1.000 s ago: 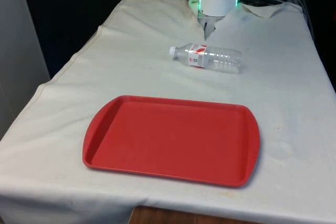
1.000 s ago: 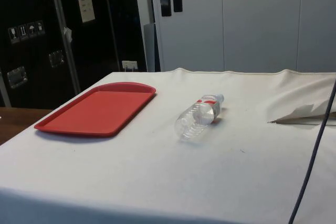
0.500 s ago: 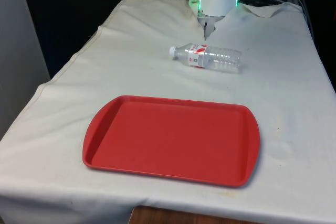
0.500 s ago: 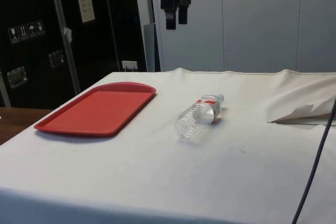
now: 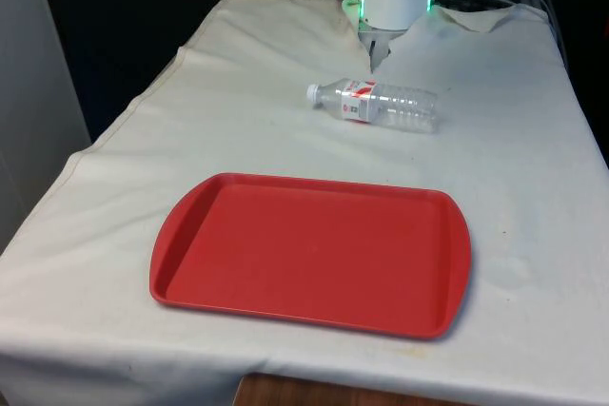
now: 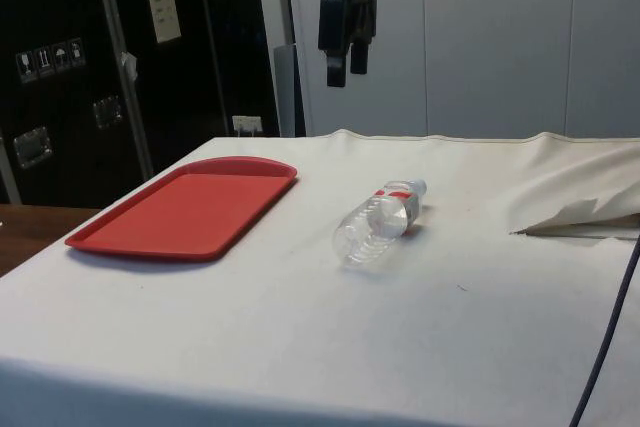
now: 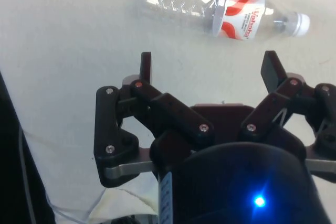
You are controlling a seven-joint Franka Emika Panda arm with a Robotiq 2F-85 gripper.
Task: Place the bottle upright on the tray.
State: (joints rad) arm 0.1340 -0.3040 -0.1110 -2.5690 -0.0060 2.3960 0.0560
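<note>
Black fingers [image 7: 145,66] of the gripper [image 7: 208,69] are seen in the wrist view spread wide apart, with nothing held between them and nothing touched. Beyond the fingertips a clear plastic bottle [image 7: 215,10] is seen lying on its side on the white cloth [image 7: 63,51]. A white cap closes its narrow end, a red and white label is wrapped around the part next to the neck, and the rest of the body is ribbed and see-through.

From the side view, the gripper [image 6: 346,73] is seen hanging high above the tabletop with its fingers pointing down, well clear of the bottle [image 6: 379,221]. The bottle is laid flat near the middle of the tabletop, its cap turned towards the far edge. A red tray [image 6: 120,232] is set flat near the side view's left edge of the tabletop, apart from the bottle.

In the front view, the bottle [image 5: 377,104] is found on its side towards the far end of the tabletop, its cap pointing to the front view's left. The tray [image 5: 447,263] is placed near the near edge, well apart from the bottle.
</note>
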